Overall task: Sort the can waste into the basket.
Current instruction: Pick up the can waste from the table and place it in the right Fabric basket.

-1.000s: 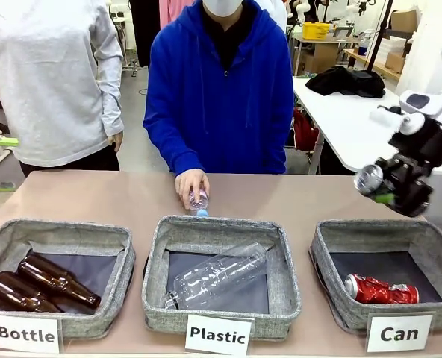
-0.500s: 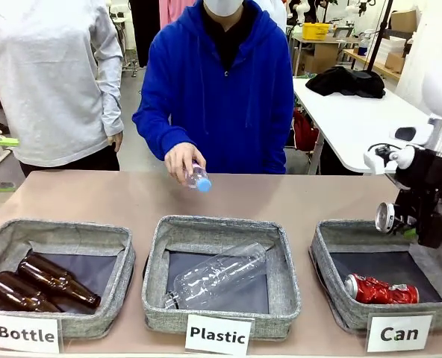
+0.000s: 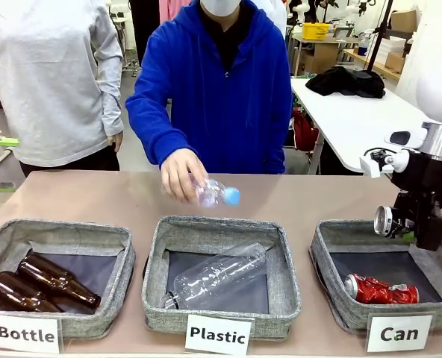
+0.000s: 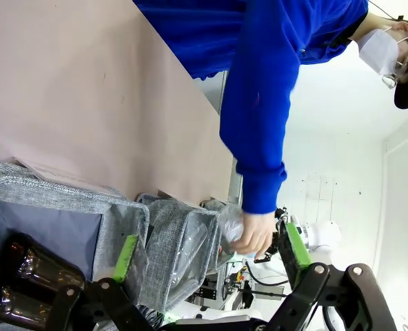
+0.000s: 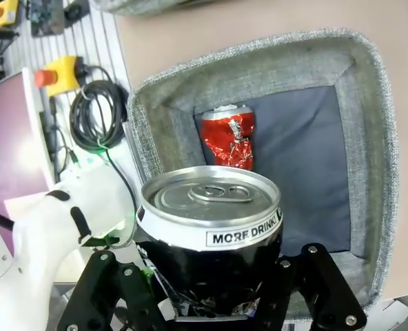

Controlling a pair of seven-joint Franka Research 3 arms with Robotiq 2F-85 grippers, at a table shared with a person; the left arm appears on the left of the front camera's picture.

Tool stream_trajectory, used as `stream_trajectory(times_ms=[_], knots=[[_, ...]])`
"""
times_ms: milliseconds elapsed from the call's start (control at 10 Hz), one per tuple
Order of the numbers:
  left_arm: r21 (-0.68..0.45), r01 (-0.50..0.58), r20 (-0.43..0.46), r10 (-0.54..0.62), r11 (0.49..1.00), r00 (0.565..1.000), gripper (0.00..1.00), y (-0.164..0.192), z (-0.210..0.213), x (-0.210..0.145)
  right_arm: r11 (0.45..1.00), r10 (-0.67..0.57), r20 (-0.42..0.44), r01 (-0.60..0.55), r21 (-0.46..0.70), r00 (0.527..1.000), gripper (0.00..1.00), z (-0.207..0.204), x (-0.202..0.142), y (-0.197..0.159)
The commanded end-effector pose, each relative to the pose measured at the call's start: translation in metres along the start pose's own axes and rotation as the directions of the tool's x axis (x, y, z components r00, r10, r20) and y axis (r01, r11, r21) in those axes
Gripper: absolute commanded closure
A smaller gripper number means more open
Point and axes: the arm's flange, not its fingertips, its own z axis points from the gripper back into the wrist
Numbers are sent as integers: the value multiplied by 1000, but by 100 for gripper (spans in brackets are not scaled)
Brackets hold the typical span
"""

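Grey fabric makes up all three baskets along the near edge in the front view: at 7 o'clock the "Bottle" basket (image 3: 57, 246) holds two brown glass bottles (image 3: 42, 283), at 6 o'clock the "Plastic" basket (image 3: 221, 239) holds a clear plastic bottle (image 3: 215, 274), and at 4 o'clock the "Can" basket (image 3: 340, 239) holds the red can (image 3: 380, 290) lying on its dark floor. Above that basket's far rim, the right gripper (image 3: 419, 224) is clamped on the black can (image 3: 385, 220) (silver top facing left). At 12 o'clock the person's hand (image 3: 180, 173) holds a small bottle (image 3: 217, 194) over the table (image 3: 94, 198). Left wrist view: the left gripper (image 4: 211, 258) has its jaws wide apart, nothing between them. Right wrist view: the black can sits pinched at 6 o'clock, the red can at 12 o'clock beyond it inside the basket.
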Motion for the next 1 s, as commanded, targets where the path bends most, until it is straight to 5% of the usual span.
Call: stream_trajectory(times_ms=[0,100,200,300,900], knots=[[4,-8,-13,9,1000,1000,0,0,4,-2,999,-28,-36,28,15,999,39,7,0,-1],[4,-8,-13,9,1000,1000,0,0,4,-2,999,-31,-32,32,18,999,0,7,-1,-1],[4,-8,-13,9,1000,1000,0,0,4,-2,998,-59,-28,60,16,998,38,8,-1,-3],[4,-8,-13,9,1000,1000,0,0,4,-2,998,-64,-24,64,20,998,0,9,-2,-4],[4,-8,-13,9,1000,1000,0,0,4,-2,985,-172,114,172,6,979,0,14,-4,-6]])
